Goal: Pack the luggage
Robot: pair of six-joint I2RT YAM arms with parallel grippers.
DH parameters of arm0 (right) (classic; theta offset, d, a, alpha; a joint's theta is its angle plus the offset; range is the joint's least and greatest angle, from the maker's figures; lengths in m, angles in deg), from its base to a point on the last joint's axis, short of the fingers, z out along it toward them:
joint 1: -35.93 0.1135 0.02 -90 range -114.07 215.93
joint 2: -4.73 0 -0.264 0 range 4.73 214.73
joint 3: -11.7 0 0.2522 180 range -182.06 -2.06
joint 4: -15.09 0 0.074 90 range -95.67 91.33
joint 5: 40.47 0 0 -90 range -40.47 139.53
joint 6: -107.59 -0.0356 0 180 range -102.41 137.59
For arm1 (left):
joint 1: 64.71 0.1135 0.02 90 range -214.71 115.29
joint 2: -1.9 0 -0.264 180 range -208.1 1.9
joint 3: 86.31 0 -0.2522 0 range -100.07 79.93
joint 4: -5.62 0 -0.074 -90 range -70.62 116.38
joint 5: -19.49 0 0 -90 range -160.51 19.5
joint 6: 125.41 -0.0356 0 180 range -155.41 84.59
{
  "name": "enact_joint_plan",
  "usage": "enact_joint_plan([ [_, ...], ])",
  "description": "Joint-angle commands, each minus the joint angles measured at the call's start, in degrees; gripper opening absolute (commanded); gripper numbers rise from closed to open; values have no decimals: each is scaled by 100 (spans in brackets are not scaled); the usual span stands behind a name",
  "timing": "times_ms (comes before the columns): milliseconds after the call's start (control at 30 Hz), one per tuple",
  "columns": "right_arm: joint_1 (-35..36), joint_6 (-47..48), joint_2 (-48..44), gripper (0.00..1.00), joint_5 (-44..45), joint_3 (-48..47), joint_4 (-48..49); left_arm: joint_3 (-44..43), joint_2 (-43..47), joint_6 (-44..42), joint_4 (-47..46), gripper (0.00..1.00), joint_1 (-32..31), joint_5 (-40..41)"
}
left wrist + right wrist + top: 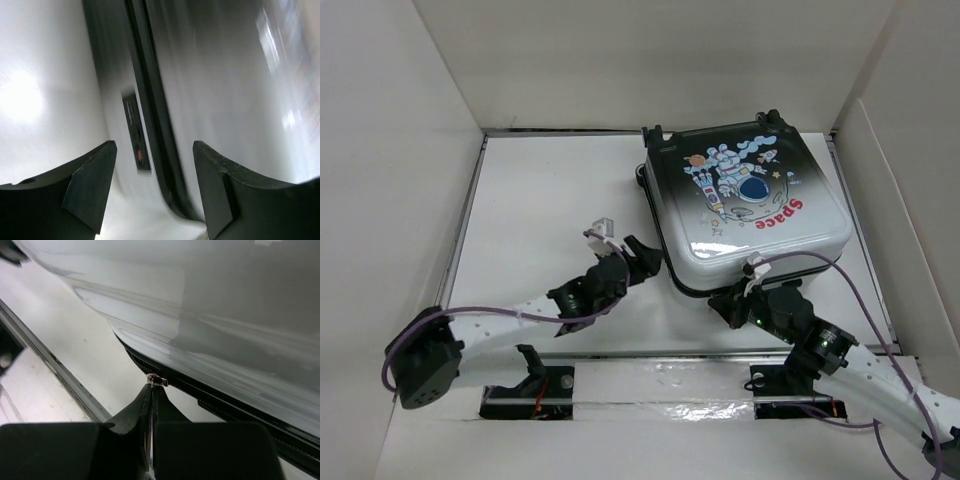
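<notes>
The luggage [750,200] lies flat on the white table at the back right, its lid down, with the astronaut picture and red "Space" lettering facing up. My right gripper [730,298] is at its near edge. In the right wrist view it [151,387] is shut on the metal zipper pull [157,380] on the black zipper band under the pale shell [200,300]. My left gripper [642,255] is open and empty beside the luggage's left near corner. In the left wrist view its fingers [95,175] straddle the dark seam [150,100] without touching it.
White walls [400,150] enclose the table on the left, back and right. A metal rail [650,352] runs along the near edge in front of the arm bases. A small black panel with red marks [135,130] sits on the luggage's side.
</notes>
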Motion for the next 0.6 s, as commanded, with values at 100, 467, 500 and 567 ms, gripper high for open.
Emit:
enact_joint_plan([
  [100,56,-375,413,0,-66,-59,1347,-420,772,-492,-135,69,2215,-1012],
  [467,162,-251,415,0,-286,-332,977,-6534,-3876,-1573,1891,87,3615,-3511],
  [500,162,-269,406,0,-295,-297,1021,-6956,-4489,-1635,2146,87,3667,-3554],
  [567,214,-278,424,0,-304,-288,1039,-8082,-5019,-1767,2780,87,3668,-3739],
])
